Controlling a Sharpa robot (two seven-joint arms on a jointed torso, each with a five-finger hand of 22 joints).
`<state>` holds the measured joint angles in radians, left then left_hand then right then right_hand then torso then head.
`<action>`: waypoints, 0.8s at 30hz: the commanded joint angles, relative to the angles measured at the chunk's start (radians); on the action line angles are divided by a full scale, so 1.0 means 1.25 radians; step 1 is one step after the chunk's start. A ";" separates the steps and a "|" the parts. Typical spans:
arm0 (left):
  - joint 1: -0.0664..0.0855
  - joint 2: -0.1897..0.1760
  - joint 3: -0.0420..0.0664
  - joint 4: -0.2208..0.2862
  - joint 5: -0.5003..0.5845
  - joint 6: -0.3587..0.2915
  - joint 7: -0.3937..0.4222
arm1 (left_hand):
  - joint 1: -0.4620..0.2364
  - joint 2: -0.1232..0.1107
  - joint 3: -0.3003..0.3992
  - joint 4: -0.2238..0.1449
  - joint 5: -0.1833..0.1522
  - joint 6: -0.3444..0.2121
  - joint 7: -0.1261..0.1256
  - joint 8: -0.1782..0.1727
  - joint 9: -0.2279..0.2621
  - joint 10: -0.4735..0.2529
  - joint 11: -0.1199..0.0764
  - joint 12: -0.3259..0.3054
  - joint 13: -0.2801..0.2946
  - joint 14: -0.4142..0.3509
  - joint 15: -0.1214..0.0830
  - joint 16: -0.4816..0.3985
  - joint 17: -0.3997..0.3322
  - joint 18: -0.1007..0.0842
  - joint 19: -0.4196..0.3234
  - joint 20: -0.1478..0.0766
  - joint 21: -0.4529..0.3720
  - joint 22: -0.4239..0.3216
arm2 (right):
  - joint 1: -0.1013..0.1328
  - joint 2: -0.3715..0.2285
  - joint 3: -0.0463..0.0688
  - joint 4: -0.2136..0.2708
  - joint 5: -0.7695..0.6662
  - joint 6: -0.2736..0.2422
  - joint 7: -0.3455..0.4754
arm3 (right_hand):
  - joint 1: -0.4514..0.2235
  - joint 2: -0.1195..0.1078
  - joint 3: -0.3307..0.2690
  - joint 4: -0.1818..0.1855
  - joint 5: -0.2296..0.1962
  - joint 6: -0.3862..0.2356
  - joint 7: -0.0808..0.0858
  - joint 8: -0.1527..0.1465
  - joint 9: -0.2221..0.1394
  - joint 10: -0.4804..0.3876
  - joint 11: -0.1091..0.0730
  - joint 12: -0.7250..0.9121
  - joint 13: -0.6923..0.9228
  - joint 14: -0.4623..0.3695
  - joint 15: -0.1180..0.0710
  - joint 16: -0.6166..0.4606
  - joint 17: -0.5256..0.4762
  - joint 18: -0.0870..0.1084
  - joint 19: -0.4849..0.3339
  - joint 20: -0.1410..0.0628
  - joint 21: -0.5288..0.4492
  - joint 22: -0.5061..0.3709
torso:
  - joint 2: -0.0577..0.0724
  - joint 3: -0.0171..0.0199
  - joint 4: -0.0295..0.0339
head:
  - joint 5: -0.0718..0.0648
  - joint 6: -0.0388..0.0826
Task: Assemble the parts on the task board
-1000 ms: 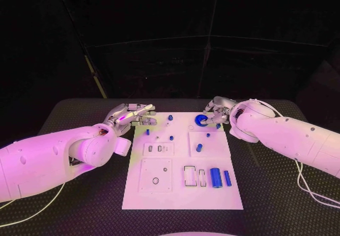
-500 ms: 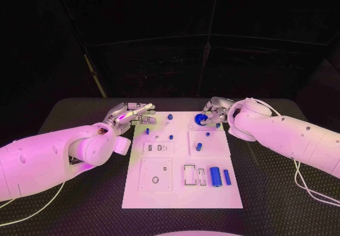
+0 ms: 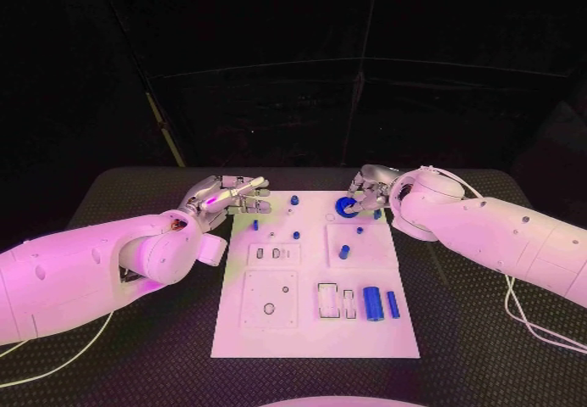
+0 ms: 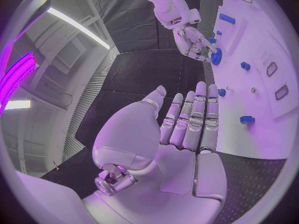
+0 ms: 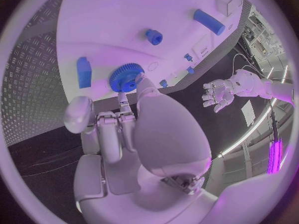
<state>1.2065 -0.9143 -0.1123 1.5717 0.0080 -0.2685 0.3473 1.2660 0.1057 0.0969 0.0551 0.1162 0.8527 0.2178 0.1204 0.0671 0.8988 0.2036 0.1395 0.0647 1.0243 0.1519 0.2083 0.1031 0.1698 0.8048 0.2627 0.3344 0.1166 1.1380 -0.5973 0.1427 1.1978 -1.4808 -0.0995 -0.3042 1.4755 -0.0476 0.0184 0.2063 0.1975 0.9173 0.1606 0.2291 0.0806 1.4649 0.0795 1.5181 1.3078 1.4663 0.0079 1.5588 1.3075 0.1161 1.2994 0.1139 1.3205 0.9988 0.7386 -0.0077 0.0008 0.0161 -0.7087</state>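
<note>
Head view: the white rectangular task board point(image 3: 315, 288) sits mid-table, and the right hand point(image 3: 367, 193) pinches a blue toothed gear point(image 3: 346, 209) near the board's far right corner. The left hand point(image 3: 232, 197) hovers beside the far left corner.

Left wrist view: fingers point(image 4: 198, 115) straight, holding nothing.

Right wrist view: fingertips point(image 5: 138, 79) are on the gear.

Both arms are thick, smooth white shells with rounded, bulging segments and small dark screw dots along their sides. The left arm point(image 3: 98, 271) has a blocky white cuff at the wrist, and a thin pale cable point(image 3: 55, 360) trails beneath it. The right arm point(image 3: 489, 233) carries thin pale cables looping over its wrist and hanging below the forearm. The left hand point(image 4: 181, 134) and right hand point(image 5: 134, 134) are silver, with a smooth broad palm shell and slim segmented fingers.
</note>
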 commanded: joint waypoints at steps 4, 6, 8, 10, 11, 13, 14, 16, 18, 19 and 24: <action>0.001 0.001 0.001 0.004 -0.004 0.013 0.008 | -0.003 -0.003 0.001 -0.002 0.002 0.006 0.030 0.004 0.001 0.007 -0.001 0.005 0.000 0.006 -0.001 -0.005 -0.001 0.011 0.008 0.000 -0.001 -0.001 | -0.002 0.000 -0.002 0.002 -0.086 -0.020 -0.023 | 0.020 0.022 0.020 -0.027 -0.024 0.042 -0.017 0.023 0.011 0.042 -0.017 0.004 0.144 0.080 -0.016 0.005 0.194 -0.008 0.005 -0.013 0.007 0.005 | 0.000 0.0002 -0.0002 | -0.002 -0.001; 0.001 0.001 0.001 0.004 -0.004 0.013 0.008 | -0.003 -0.003 0.001 -0.002 0.002 0.006 0.030 0.004 0.001 0.007 -0.001 0.005 0.000 0.006 -0.001 -0.005 -0.001 0.011 0.008 0.000 -0.001 -0.001 | -0.002 0.000 -0.003 0.004 -0.101 -0.028 -0.024 | 0.022 0.024 0.024 -0.031 -0.024 0.045 -0.019 0.024 0.011 0.043 -0.019 0.004 0.144 0.080 -0.017 0.005 0.195 -0.008 0.005 -0.014 0.007 0.007 | -0.001 0.0007 -0.0002 | -0.002 -0.001; 0.001 0.000 0.001 0.004 -0.004 0.013 0.008 | -0.003 -0.003 0.001 -0.002 0.002 0.006 0.030 0.004 0.001 0.007 -0.001 0.005 0.000 0.006 -0.001 -0.005 -0.001 0.011 0.008 0.000 -0.001 -0.001 | -0.002 -0.001 -0.003 0.008 -0.118 -0.040 -0.023 | 0.024 0.025 0.029 -0.035 -0.023 0.050 -0.021 0.026 0.012 0.043 -0.021 0.004 0.145 0.080 -0.019 0.005 0.196 -0.009 0.006 -0.016 0.008 0.009 | -0.001 0.0008 0.0000 | -0.002 -0.001; 0.001 0.000 0.001 0.004 -0.004 0.013 0.008 | -0.003 -0.003 0.001 -0.002 0.001 0.006 0.030 0.004 0.001 0.007 -0.001 0.005 0.000 0.006 -0.001 -0.005 -0.001 0.011 0.008 0.000 -0.001 -0.001 | -0.003 -0.001 -0.003 0.012 -0.131 -0.052 -0.021 | 0.026 0.026 0.034 -0.039 -0.021 0.053 -0.022 0.027 0.012 0.044 -0.023 0.004 0.146 0.081 -0.021 0.006 0.197 -0.009 0.006 -0.018 0.009 0.010 | 0.000 0.0007 0.0001 | -0.002 0.000; 0.001 0.000 0.001 0.004 -0.004 0.013 0.008 | -0.003 -0.003 0.001 -0.002 0.001 0.006 0.030 0.004 0.001 0.007 -0.001 0.005 0.000 0.006 -0.001 -0.005 -0.001 0.011 0.008 0.000 -0.001 -0.001 | -0.003 -0.001 -0.003 0.014 -0.136 -0.058 -0.020 | 0.026 0.027 0.036 -0.040 -0.020 0.054 -0.023 0.028 0.012 0.044 -0.023 0.005 0.146 0.081 -0.021 0.006 0.198 -0.009 0.007 -0.019 0.009 0.011 | 0.000 0.0007 0.0002 | -0.002 0.000; 0.001 0.000 0.001 0.005 -0.004 0.013 0.008 | -0.003 -0.003 0.001 -0.002 0.001 0.006 0.030 0.004 0.001 0.007 -0.001 0.005 0.000 0.006 -0.001 -0.005 -0.001 0.011 0.008 0.000 -0.001 -0.001 | -0.004 -0.002 -0.003 0.020 -0.146 -0.071 -0.016 | 0.027 0.027 0.039 -0.043 -0.017 0.055 -0.024 0.028 0.011 0.044 -0.024 0.005 0.147 0.081 -0.022 0.006 0.198 -0.009 0.008 -0.020 0.010 0.013 | -0.001 0.0005 0.0004 | -0.002 0.001; 0.001 0.000 0.001 0.005 -0.004 0.013 0.008 | -0.003 -0.003 0.001 -0.002 0.001 0.006 0.030 0.004 0.001 0.007 -0.001 0.005 0.000 0.006 -0.001 -0.005 -0.001 0.011 0.008 0.000 -0.001 -0.001 | -0.004 -0.002 -0.003 0.024 -0.149 -0.076 -0.015 | 0.027 0.027 0.041 -0.044 -0.015 0.056 -0.024 0.027 0.011 0.044 -0.025 0.005 0.147 0.081 -0.023 0.006 0.199 -0.010 0.008 -0.020 0.011 0.013 | -0.001 0.0004 0.0007 | -0.002 0.001; 0.001 0.000 0.001 0.005 -0.004 0.013 0.008 | -0.003 -0.003 0.001 -0.002 0.001 0.006 0.030 0.004 0.001 0.007 -0.001 0.005 0.000 0.006 -0.001 -0.005 -0.001 0.011 0.008 0.000 -0.001 -0.001 | -0.005 -0.004 -0.003 0.034 -0.154 -0.087 -0.011 | 0.026 0.028 0.044 -0.045 -0.011 0.057 -0.024 0.027 0.011 0.045 -0.025 0.005 0.147 0.081 -0.023 0.006 0.199 -0.010 0.009 -0.021 0.011 0.015 | -0.001 0.0002 0.0009 | -0.002 0.002; 0.001 0.000 0.001 0.005 -0.004 0.013 0.008 | -0.003 -0.003 0.001 -0.002 0.001 0.006 0.030 0.004 0.001 0.007 -0.001 0.005 0.000 0.006 -0.001 -0.005 -0.001 0.011 0.008 0.000 -0.001 -0.001 | -0.007 -0.006 -0.003 0.047 -0.157 -0.096 -0.009 | 0.023 0.028 0.047 -0.046 -0.006 0.058 -0.025 0.027 0.010 0.045 -0.026 0.005 0.148 0.081 -0.024 0.007 0.200 -0.010 0.009 -0.022 0.012 0.016 | 0.000 0.0004 0.0005 | -0.001 0.002; 0.001 -0.001 0.001 0.005 -0.004 0.013 0.008 | -0.003 -0.003 0.001 -0.002 0.001 0.006 0.030 0.004 0.001 0.007 -0.001 0.005 0.000 0.006 -0.001 -0.005 -0.001 0.011 0.008 0.000 -0.001 -0.001 | -0.007 -0.008 -0.003 0.055 -0.158 -0.099 -0.007 | 0.022 0.028 0.048 -0.046 -0.005 0.059 -0.025 0.027 0.010 0.046 -0.026 0.006 0.149 0.081 -0.024 0.007 0.201 -0.010 0.009 -0.022 0.012 0.017 | 0.000 0.0006 0.0002 | 0.000 0.002; 0.001 -0.002 0.001 0.006 -0.004 0.013 0.008 | -0.003 -0.003 0.001 -0.002 0.001 0.006 0.030 0.004 0.001 0.007 -0.001 0.005 0.000 0.006 -0.001 -0.005 -0.001 0.011 0.008 0.000 -0.001 -0.001 | -0.009 -0.014 -0.004 0.094 -0.160 -0.115 -0.006 | 0.017 0.026 0.051 -0.046 0.000 0.061 -0.026 0.026 0.010 0.047 -0.026 0.006 0.150 0.081 -0.025 0.007 0.200 -0.011 0.010 -0.023 0.013 0.018 | 0.000 0.0010 -0.0005 | 0.003 0.004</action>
<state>1.2065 -0.9157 -0.1123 1.5767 0.0078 -0.2650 0.3468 1.2659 0.1057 0.0969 0.0551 0.1162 0.8526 0.2178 0.1203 0.0670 0.9024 0.2000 0.1395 0.0647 1.0243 0.1519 0.2083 0.1032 0.1698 0.8048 0.2627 0.3344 0.1156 1.1250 -0.6139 0.1377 1.3039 -1.6526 -0.1961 -0.3180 1.5071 -0.0192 0.0759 0.1503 0.1924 0.9652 0.1477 0.2583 0.0915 1.4649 0.0551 1.5218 1.3078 1.4632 -0.0164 1.5625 1.3074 0.1162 1.3132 0.0926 1.3321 1.0199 0.7379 -0.0068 0.0008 0.0188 -0.7042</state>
